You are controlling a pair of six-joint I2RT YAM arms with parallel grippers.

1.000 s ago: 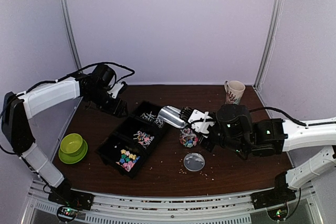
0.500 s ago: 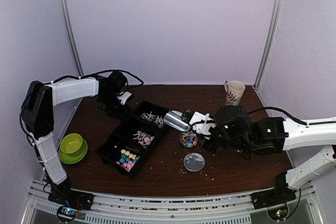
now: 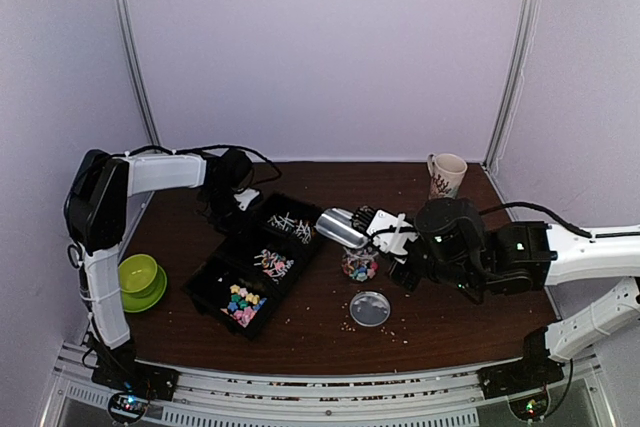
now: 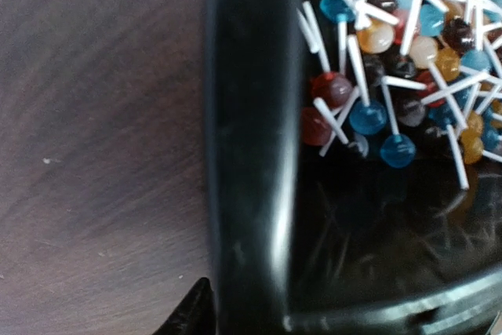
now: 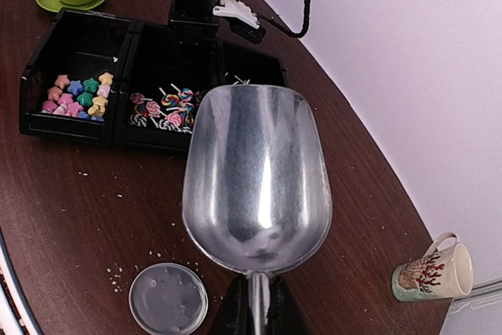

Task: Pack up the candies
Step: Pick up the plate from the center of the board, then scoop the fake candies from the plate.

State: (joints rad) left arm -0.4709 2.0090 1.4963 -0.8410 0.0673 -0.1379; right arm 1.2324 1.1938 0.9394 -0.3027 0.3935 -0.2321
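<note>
From above, a black plastic tray (image 3: 212, 285) with three compartments lies on the dark wooden table (image 3: 300, 342), with pastel candies (image 3: 243, 302) heaped inside. The left gripper (image 3: 230, 209) hangs at the tray's left side, near its middle. The right gripper (image 3: 372, 223) pinches a shiny metal scoop (image 3: 340, 229) above a small clear jar (image 3: 358, 265) holding more candies. A round lid (image 3: 370, 308) lies near it.

The left wrist view shows the tray's glossy wall and round lollipops (image 4: 376, 107) on white sticks. Its jaw opening cannot be told.

The right wrist view shows the scoop's smooth curved bowl, its thin handle clamped between closed fingers.
</note>
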